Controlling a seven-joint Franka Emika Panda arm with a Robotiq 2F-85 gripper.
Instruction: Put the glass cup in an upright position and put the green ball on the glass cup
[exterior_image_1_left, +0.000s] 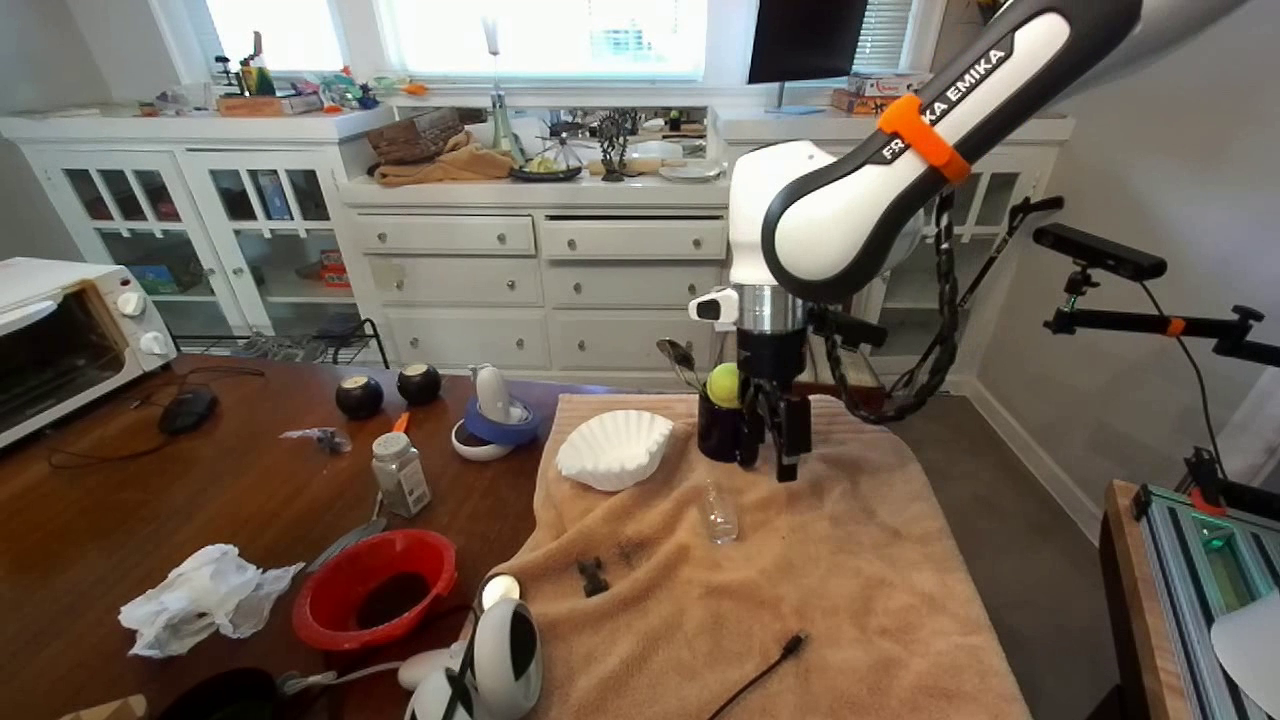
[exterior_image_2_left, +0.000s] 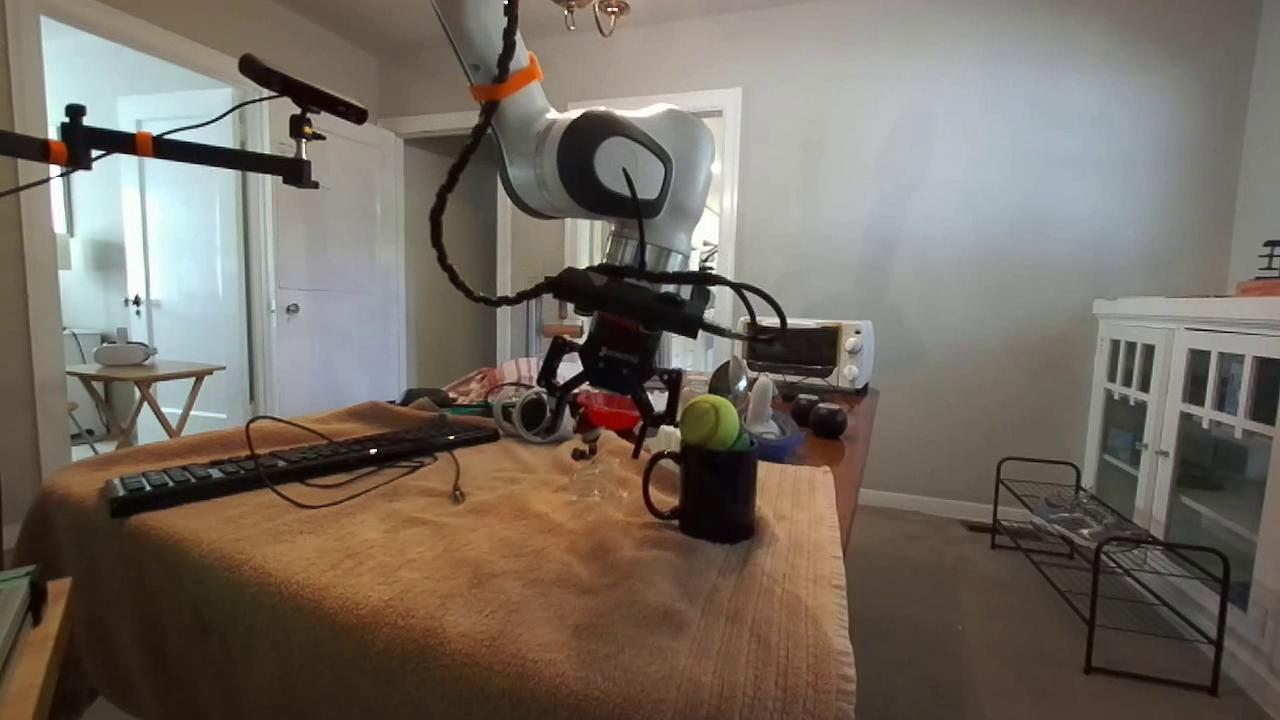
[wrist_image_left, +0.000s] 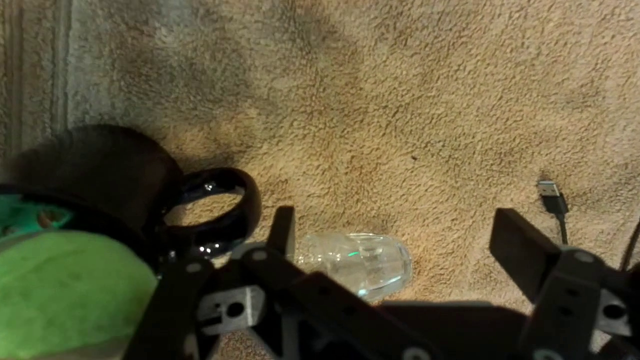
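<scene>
Hand (wrist_image_left: 394, 234) gapes near glass cup (wrist_image_left: 377, 262) on nubby towel (wrist_image_left: 390, 120).

1. The place can be recognised as a home.
2. White built-in drawers (exterior_image_1_left: 450, 234) and glass-fronted cabinets (exterior_image_1_left: 212, 235) are set along the far side, beneath bright windows (exterior_image_1_left: 545, 40).
3. A white toaster oven (exterior_image_1_left: 75, 345) is placed at the left, on a wooden bench (exterior_image_1_left: 70, 535) partly covered by a towel (exterior_image_1_left: 830, 600).
</scene>
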